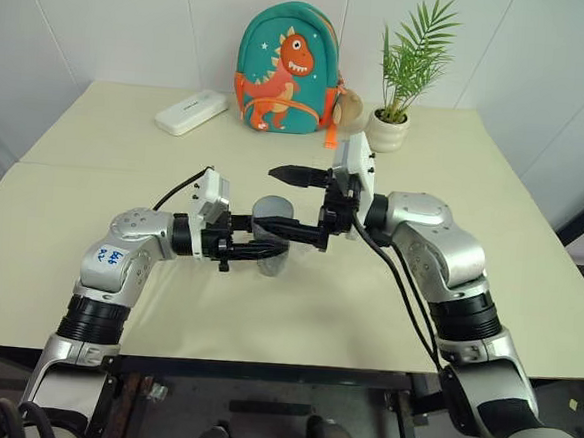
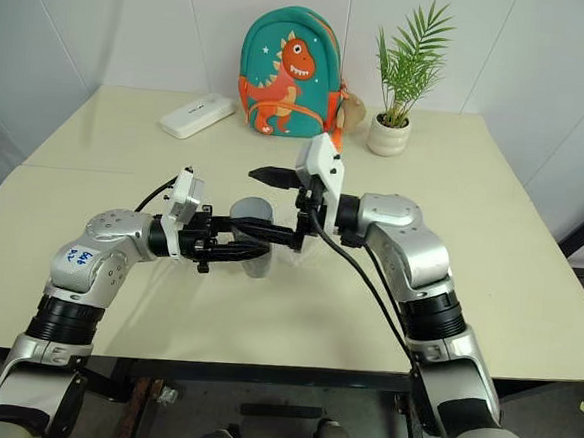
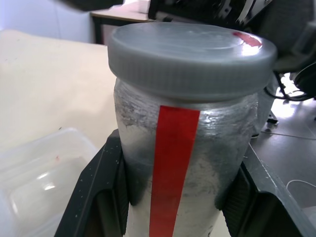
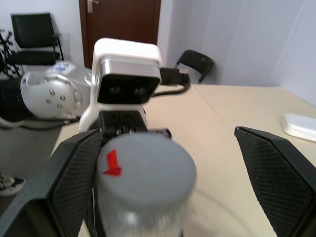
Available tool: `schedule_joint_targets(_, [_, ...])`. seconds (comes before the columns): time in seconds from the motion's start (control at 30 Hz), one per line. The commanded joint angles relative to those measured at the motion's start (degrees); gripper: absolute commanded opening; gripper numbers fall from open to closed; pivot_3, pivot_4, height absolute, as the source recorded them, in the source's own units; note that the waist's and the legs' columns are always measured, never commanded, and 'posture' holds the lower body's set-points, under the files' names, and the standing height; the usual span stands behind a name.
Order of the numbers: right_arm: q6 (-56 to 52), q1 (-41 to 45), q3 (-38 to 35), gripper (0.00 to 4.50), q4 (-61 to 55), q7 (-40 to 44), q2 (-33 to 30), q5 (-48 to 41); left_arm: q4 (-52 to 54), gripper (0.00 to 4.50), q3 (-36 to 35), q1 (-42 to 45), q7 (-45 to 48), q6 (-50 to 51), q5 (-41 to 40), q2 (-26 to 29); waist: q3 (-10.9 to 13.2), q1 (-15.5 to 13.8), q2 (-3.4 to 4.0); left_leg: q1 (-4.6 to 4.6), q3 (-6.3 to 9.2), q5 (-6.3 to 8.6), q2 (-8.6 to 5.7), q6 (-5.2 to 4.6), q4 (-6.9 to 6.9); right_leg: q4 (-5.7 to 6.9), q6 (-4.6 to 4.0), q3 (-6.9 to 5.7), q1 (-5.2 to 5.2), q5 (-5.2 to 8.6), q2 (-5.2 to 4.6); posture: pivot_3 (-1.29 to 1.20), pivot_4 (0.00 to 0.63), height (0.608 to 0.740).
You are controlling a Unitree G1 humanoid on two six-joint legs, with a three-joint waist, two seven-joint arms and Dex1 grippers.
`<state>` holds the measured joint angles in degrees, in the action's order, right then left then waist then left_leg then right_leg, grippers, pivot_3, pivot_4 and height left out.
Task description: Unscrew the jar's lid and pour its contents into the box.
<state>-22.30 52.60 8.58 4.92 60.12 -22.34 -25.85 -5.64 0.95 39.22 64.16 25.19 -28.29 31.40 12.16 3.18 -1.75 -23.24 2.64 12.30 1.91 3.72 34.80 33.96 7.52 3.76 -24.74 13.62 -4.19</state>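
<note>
Holding the jar [image 3: 185, 163] upright above the middle of the tabletop [image 1: 92, 215], our left tool [image 1: 261, 239] is shut on its body, the black fingers [image 3: 98, 197] pressed against either side below the cap. We see the jar as a frosted grey cylinder with a red strip running down its side, and the lid [image 3: 190, 57], a flat grey cap with a small red mark on top, sits on its mouth. Our right tool [image 4: 170, 177] comes in from the opposite side at lid height with its jaws spread wide; one finger [image 4: 74, 182] is right beside the lid's edge and the other stands well clear of it, so it grips nothing. From the head camera the two tools meet nose to nose over the centre of the tabletop, the right one's upper finger reaching past the jar's top. The box [image 3: 39, 182], a clear shallow tray with rounded corners, lies on the tabletop just beside and below the jar, as the left wrist camera shows it. We cannot make out any contents through the jar's frosted wall. Along the far edge of the tabletop stand a white oblong case [image 1: 191, 111] towards the left, a teal dinosaur backpack [image 1: 287, 68] in the middle and a potted plant [image 1: 401, 86] to its right.
</note>
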Motion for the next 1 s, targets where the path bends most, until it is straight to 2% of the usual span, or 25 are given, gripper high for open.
schedule_joint_targets(0.03, [1.7, -0.6, -7.7, 4.48, 4.2, -0.5, -6.3, 0.7, 2.6, 1.94, -0.7, 0.1, 2.5, -0.9, -1.6, 0.4, 0.0, -0.1, 0.0, 0.0, 0.0, 0.0, 0.0, -0.01, 0.0, -0.01, 0.01, 0.0, 0.0, -0.01, 0.0, 0.0, 0.15, 0.74])
schedule_joint_targets(0.17, [1.3, -2.2, -9.5, 4.48, 4.4, 2.4, -9.8, -0.9, 2.5, 1.94, -1.2, 0.0, 3.0, -1.0, -1.3, 0.6, 0.0, -0.8, 0.0, -0.02, 0.0, 0.03, -0.01, -0.04, 0.02, -0.16, -0.23, 0.0, 0.07, 0.13, -0.01, 0.0, 0.15, 0.74])
schedule_joint_targets(0.27, [-2.9, -3.1, -11.7, 4.48, 1.8, 4.5, -11.3, -4.7, 2.1, 1.94, -1.7, -0.1, 3.4, -1.1, -1.1, 1.2, 0.0, 0.0, 0.05, 0.0, -0.02, 0.05, 0.0, -0.07, 0.0, -0.12, -0.2, 0.02, 0.05, 0.11, 0.0, 0.0, 0.15, 0.74])
schedule_joint_targets(0.33, [-5.9, -2.4, -12.2, 4.48, -0.6, 3.8, -9.9, -7.8, 1.9, 1.94, -1.7, 0.0, 3.6, -1.2, -0.9, 1.3, 0.1, 0.2, 0.17, 0.01, -0.02, 0.05, 0.0, -0.07, 0.0, -0.05, 0.03, 0.02, 0.03, -0.01, 0.01, 0.0, 0.15, 0.74])
schedule_joint_targets(0.53, [-10.8, -1.6, -10.0, 4.48, -7.8, -0.8, -3.0, -11.7, 1.3, 1.94, -1.2, 0.5, 3.8, -1.3, -0.5, 0.8, 0.1, 0.2, 0.18, 0.04, -0.01, 0.04, 0.02, -0.07, 0.09, 0.04, 0.02, 0.02, 0.04, 0.0, 0.04, 0.0, 0.15, 0.74])
schedule_joint_targets(0.73, [-9.5, -1.9, -4.5, 4.48, -12.3, -7.3, 4.7, -7.7, 1.3, 1.94, -0.7, 0.6, 3.5, -1.8, -0.2, -0.2, 0.1, 0.0, 0.19, 0.0, -0.01, 0.04, 0.02, -0.07, 0.13, 0.03, 0.0, 0.03, 0.04, 0.01, 0.03, 0.0, 0.15, 0.74])
schedule_joint_targets(1.0, [-7.4, -0.1, 0.7, 4.48, -9.0, -7.2, 6.1, -2.3, 2.1, 1.94, -1.3, 0.4, 3.2, -0.2, -1.8, -1.3, 0.1, -0.2, 0.18, -0.02, -0.01, 0.04, 0.02, -0.07, 0.15, 0.0, -0.02, 0.03, 0.06, 0.02, 0.03, 0.0, 0.15, 0.74])
